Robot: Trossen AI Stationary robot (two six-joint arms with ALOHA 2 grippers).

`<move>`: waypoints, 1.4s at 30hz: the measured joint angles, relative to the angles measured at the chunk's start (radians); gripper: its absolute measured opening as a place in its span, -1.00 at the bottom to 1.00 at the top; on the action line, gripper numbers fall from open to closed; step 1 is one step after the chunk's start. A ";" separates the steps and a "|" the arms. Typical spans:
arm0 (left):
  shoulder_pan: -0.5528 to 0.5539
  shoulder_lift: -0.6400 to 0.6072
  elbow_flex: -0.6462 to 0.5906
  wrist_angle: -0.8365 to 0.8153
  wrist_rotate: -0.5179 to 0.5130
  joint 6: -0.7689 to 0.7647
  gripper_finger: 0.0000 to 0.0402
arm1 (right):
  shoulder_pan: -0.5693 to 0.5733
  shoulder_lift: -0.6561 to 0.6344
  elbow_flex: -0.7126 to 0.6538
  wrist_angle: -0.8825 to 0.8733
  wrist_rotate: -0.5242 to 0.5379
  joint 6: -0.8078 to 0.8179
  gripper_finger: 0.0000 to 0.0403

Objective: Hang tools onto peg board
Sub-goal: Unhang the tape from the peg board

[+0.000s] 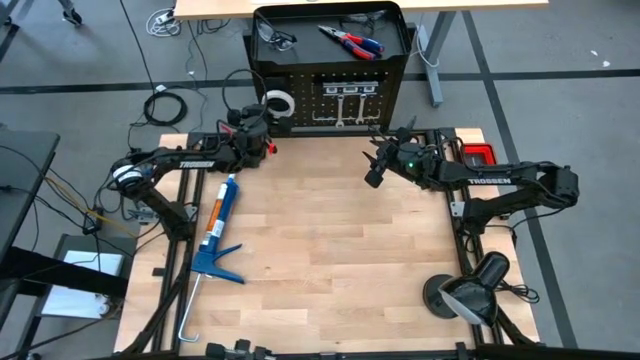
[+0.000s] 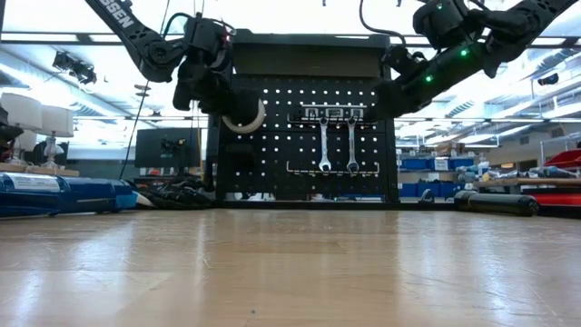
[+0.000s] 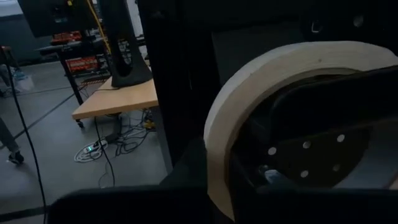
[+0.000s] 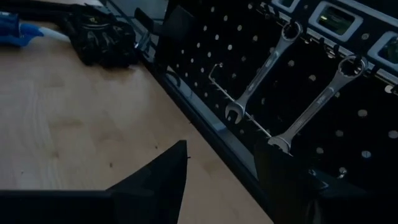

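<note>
The black peg board stands upright at the table's far edge. Two silver wrenches hang on it by their ring ends, also seen in the right wrist view. Red-and-blue pliers and safety glasses lie in its top tray. My left gripper is at the board's left part, shut on a cream tape roll. My right gripper is open in the air in front of the board's right part, its fingers empty and facing the wrenches. My left gripper holds the tape roll by the wall of its ring, which passes between the two fingers; one finger seems to reach inside the ring. The fingers come level from the table's left side. The roll stands on edge against the board, clear of the table.
A big blue caulking gun lies on the table's left part. A black lamp stands at the near right corner. A red object sits at the far right edge. The middle of the wooden table is bare.
</note>
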 joint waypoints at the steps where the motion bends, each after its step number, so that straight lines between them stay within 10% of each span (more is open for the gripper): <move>1: 0.000 0.000 0.000 0.000 0.000 0.001 -0.90 | 0.000 0.000 0.000 -0.001 0.000 0.002 -0.03; 42: -0.057 -0.064 0.046 -0.126 -0.074 -0.106 -0.90 | 0.004 0.000 -0.032 0.033 -0.052 0.003 -0.07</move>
